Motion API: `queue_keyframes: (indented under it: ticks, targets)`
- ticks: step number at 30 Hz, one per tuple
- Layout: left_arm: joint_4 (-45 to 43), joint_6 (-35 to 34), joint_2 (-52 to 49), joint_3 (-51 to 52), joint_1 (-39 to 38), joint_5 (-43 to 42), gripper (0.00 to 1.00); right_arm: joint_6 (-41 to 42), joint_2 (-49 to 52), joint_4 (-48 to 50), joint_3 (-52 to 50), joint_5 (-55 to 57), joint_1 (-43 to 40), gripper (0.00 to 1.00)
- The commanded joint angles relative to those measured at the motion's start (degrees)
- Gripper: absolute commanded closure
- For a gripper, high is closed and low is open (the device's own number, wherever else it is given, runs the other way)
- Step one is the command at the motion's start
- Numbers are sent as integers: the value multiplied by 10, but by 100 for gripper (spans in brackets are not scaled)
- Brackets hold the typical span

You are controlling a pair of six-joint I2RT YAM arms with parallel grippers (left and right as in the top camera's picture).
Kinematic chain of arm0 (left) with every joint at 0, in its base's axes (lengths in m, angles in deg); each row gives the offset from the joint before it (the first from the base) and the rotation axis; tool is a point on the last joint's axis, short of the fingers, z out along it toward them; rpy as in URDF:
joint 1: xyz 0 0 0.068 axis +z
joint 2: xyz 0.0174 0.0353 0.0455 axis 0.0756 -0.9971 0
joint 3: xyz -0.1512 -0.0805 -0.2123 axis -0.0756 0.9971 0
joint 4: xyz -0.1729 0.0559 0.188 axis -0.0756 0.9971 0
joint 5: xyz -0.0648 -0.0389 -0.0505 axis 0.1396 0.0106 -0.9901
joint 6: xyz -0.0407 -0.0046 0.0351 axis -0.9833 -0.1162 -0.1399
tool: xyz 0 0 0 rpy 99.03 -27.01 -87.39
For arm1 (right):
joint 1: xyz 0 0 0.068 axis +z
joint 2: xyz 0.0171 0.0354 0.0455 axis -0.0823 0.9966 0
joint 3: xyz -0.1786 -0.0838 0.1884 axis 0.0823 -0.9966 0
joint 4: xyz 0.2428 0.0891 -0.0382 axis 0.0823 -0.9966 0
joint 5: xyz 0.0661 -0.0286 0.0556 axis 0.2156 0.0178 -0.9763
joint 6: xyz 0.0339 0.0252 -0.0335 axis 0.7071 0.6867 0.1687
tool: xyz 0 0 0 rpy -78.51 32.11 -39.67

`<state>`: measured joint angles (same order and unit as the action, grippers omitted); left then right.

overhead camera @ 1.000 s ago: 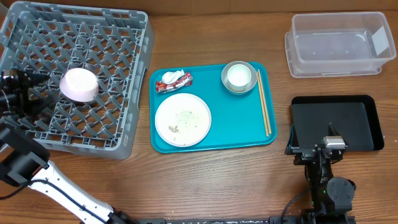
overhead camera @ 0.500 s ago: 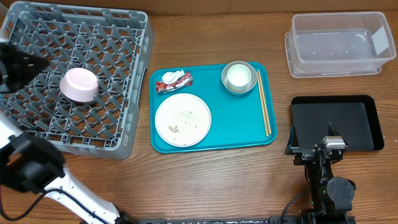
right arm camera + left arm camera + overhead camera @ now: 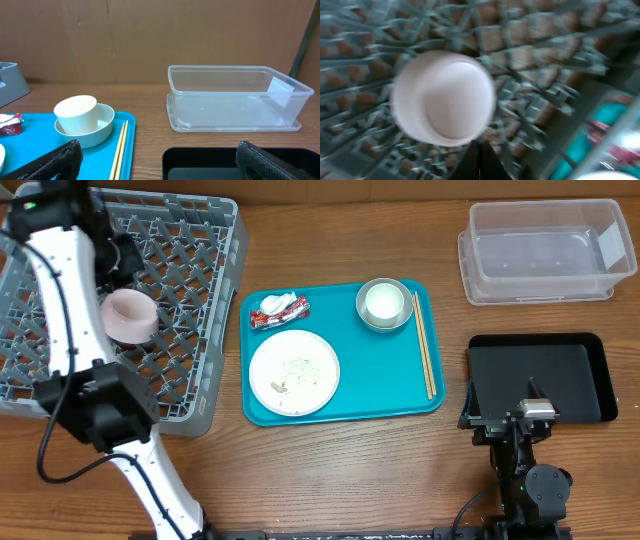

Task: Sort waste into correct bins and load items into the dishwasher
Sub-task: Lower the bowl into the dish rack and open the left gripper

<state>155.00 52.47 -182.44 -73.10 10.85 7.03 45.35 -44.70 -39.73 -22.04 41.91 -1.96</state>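
A pink bowl (image 3: 130, 316) lies upside down in the grey dishwasher rack (image 3: 215, 270). In the left wrist view the bowl (image 3: 442, 95) is blurred, just ahead of my left gripper (image 3: 480, 161), whose jaws are shut with nothing between them. From overhead the left gripper (image 3: 117, 256) hangs over the rack, a little behind the bowl. A teal tray (image 3: 340, 405) holds a dirty white plate (image 3: 294, 372), a red-and-white wrapper (image 3: 279, 308), a metal bowl with a white cup (image 3: 384, 303) and chopsticks (image 3: 424, 358). My right gripper (image 3: 165, 165) stands open and empty by the black bin (image 3: 560, 375).
A clear plastic container (image 3: 545, 252) stands at the back right, behind the black bin. The left arm's white link (image 3: 65, 310) crosses the rack's left half. Bare wooden table (image 3: 340, 470) lies in front of the tray.
My left gripper has shut with nothing in it, and the left arm has swung from the rack's left edge up over its back. The pink bowl stays in the rack. The right arm is still.
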Motion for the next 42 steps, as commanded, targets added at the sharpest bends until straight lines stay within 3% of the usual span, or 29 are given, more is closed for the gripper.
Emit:
queue_keyframes:
  ticks: [1,8,18,24,29,30,31,32,33,34,37,39,42]
  targets:
    - [-1,-46,-39,-2,-4,123,96,-2,-7,2,-6,-3,4,0]
    - [21,-49,-92,-2,9,132,96,-2,-7,2,-6,-3,4,0]
    - [53,-80,-92,-2,52,139,96,-2,-7,2,-6,-3,4,0]
    - [79,-109,-40,-2,85,118,96,-2,-7,2,-6,-3,4,0]
    - [80,-109,61,-2,134,72,96,-2,-7,2,-6,-3,4,0]
    - [80,-109,80,-2,147,57,93,-2,-7,2,-6,-3,4,0]
    - [81,-109,98,-2,162,38,76,-2,-7,2,-6,-3,4,0]
    - [82,-109,113,-2,177,16,54,-2,-7,2,-6,-3,4,0]
    - [87,-109,127,-2,196,-10,13,-2,-7,2,-6,-3,4,0]
    - [93,-109,136,-2,212,-32,0,-2,-7,2,-6,-3,4,0]
    - [118,-99,142,1,257,-79,0,-2,-7,2,-6,-3,4,0]
    - [118,-51,145,25,279,-141,0,-2,-7,2,-6,-3,4,0]
    - [118,-53,150,84,302,-129,0,-2,-7,2,-6,-3,4,0]
